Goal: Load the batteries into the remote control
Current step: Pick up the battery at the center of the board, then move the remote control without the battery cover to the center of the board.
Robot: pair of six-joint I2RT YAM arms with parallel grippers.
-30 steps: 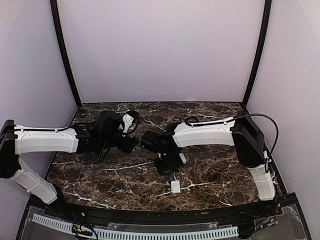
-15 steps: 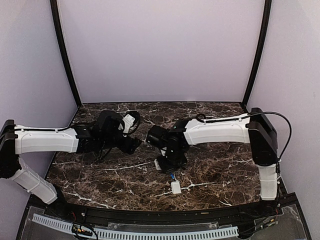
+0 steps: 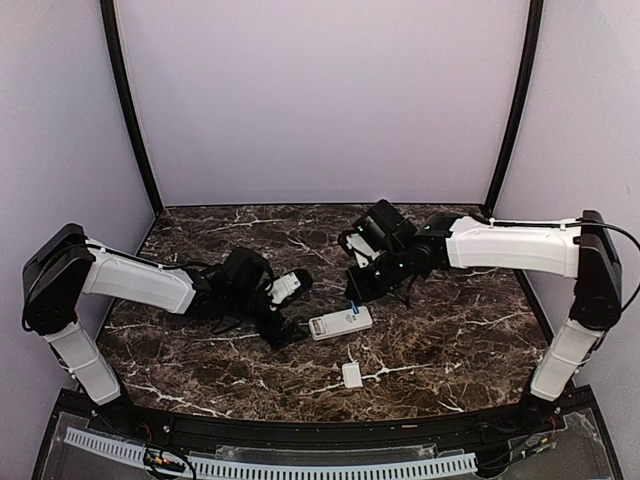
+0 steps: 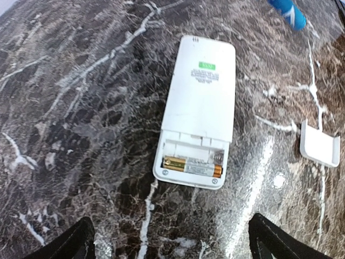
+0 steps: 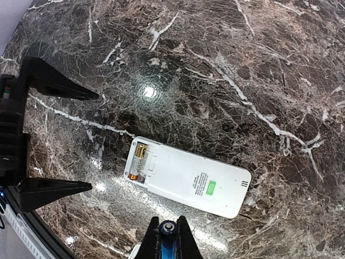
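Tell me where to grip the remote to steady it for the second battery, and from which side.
Pinch the remote control across its two long edges around the labelled middle, coming straight down from above. It lies flat, back up, and is slim, so only those edges offer purchase; that probably keeps the open compartment clear.
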